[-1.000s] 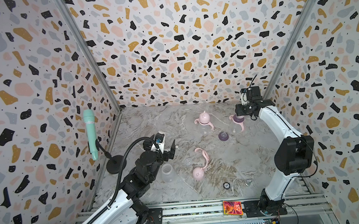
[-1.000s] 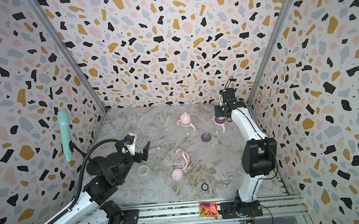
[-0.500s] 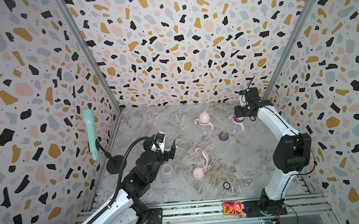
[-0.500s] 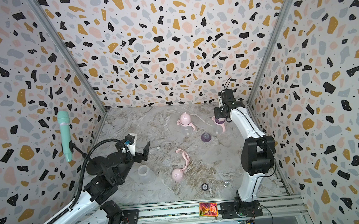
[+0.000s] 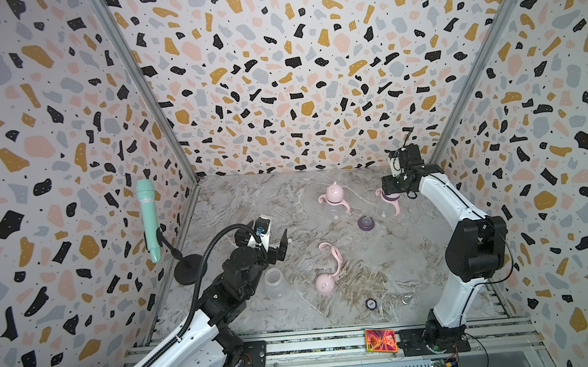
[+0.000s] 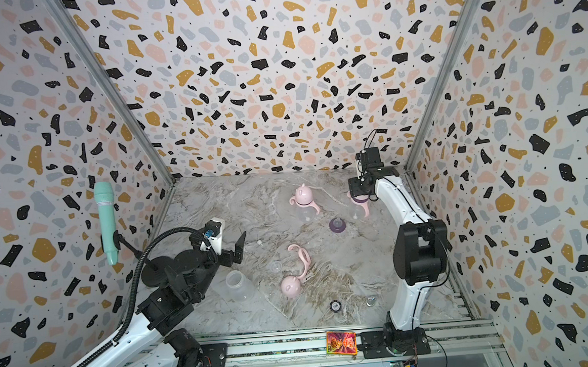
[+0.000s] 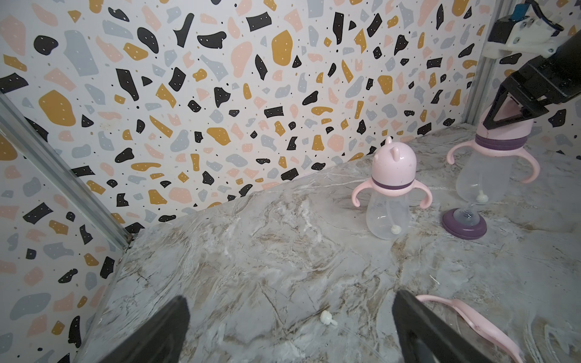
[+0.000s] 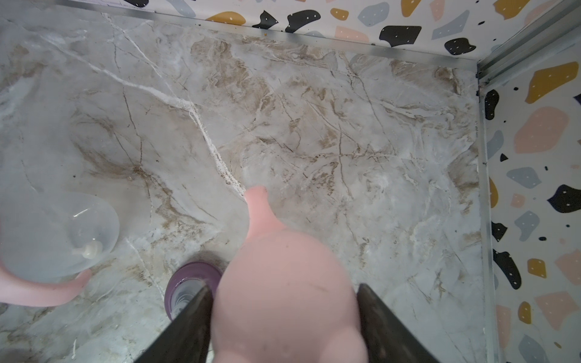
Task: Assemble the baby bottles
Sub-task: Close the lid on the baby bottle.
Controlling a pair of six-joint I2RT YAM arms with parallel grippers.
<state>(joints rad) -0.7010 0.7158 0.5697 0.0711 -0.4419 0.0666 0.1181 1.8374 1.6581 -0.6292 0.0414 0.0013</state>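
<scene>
Three baby bottles share the marbled surface (image 5: 251, 201), each at a different stage. One capped bottle (image 5: 335, 199) stands complete near the back wall. Beside it, toward the right wall, a second bottle (image 5: 386, 208) stands upright. The right end effector (image 8: 283, 286) straddles its pink dome cap (image 8: 283, 245) from above. The fingers sit right at the cap's sides, but I cannot tell whether they pinch it or stand just clear.

The third bottle is in pieces. Its clear bottle body (image 5: 276, 284) stands upright near the left arm. The loose handle ring (image 5: 333, 255) and loose cap (image 5: 325, 284) lie close together mid-surface, and the teat collar (image 5: 366, 223) stands near the second bottle. The left end effector (image 7: 290, 298) hovers spread wide and empty, near the bottle body.

These parts look light, thin-walled and stiff. They are smooth and rounded, so probably slippery and easy to tip or skate away. I would take the body across its neck just under the rim. The collar is best held by its hard purple rim rather than the soft teat, the ring by its band, and the cap across its lower sides, below the ears.
</scene>
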